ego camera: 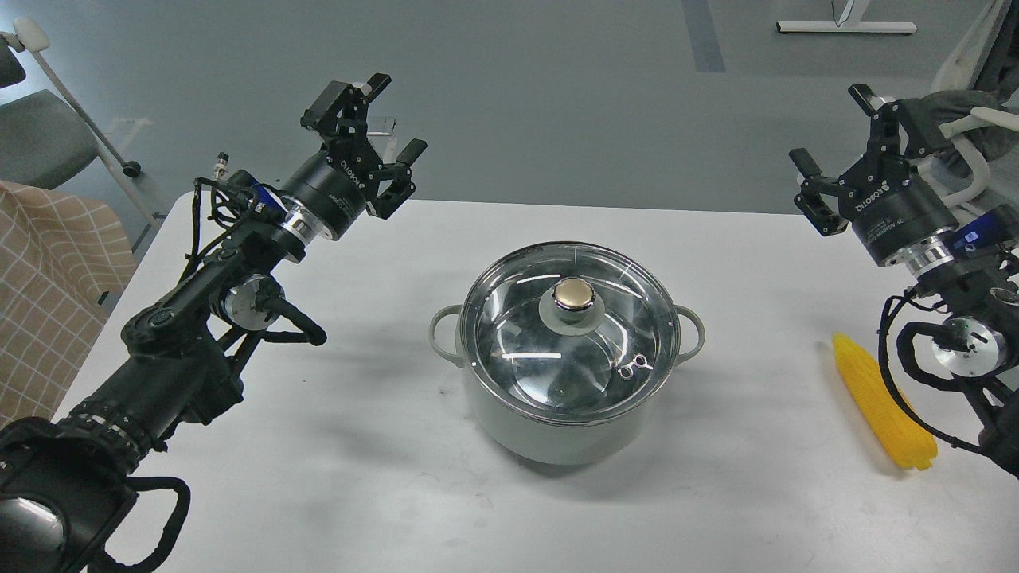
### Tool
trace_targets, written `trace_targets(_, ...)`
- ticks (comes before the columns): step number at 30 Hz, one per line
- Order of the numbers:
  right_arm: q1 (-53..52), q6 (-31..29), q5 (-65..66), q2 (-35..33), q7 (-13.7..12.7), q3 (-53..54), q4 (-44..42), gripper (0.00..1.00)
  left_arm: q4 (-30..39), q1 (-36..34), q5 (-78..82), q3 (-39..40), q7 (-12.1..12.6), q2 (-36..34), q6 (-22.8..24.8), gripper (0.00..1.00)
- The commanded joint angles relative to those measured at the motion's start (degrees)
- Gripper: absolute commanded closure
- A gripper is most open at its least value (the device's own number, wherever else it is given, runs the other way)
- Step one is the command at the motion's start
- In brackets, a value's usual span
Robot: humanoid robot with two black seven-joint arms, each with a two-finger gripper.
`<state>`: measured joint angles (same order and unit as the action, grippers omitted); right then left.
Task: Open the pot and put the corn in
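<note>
The pale grey-green pot (557,422) stands in the middle of the white table (318,493), its glass lid (509,334) on top with the gold knob (575,294) up. The yellow corn (880,402) lies flat on the table at the right, pointed end away from me, partly behind my right arm's cable. My left gripper (396,115) hangs open in the air above the table's far left edge, well clear of the pot. My right gripper (832,131) is open too, raised at the far right, above and beyond the corn. Neither holds anything.
A checked cloth (48,270) and a chair (40,127) stand off the table's left side. A desk foot (845,27) lies on the grey floor beyond. A white-framed chair with grey fabric (967,127) sits behind my right arm.
</note>
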<state>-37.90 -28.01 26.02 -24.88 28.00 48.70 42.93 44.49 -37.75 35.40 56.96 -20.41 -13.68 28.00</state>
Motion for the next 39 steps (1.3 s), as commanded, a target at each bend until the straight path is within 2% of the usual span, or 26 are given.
trace_targets(1, 0.02, 0.01, 0.00, -0.17, 0.00, 0.00, 0.05, 0.01, 1.12, 0.14, -0.06, 0.79, -0.06, -0.03, 0.00, 0.02)
trace_targets(9, 0.02, 0.01, 0.00, 0.27, 0.00, 0.08, 0.05, 0.01, 0.69, -0.22, -0.06, 0.26, 0.55, 0.32, 0.00, 0.02)
trace_targets(14, 0.02, 0.01, 0.09, 0.18, 0.00, 0.08, -0.04, 0.01, 1.04, -0.30, -0.24, 0.53, 1.34, 0.06, -1.98, 0.02)
trace_targets(24, -0.07, 0.01, 0.18, 0.18, 0.00, 0.00, -0.04, 0.01, 1.30, -0.13, 0.02, 0.43, 0.46, 0.24, -4.53, 0.02)
trace_targets(39, -0.15, 0.01, 0.18, -0.17, 0.00, -0.09, -0.04, 0.01, 3.24, 0.31, 0.11, 0.70, 0.20, -0.20, -5.15, 0.02)
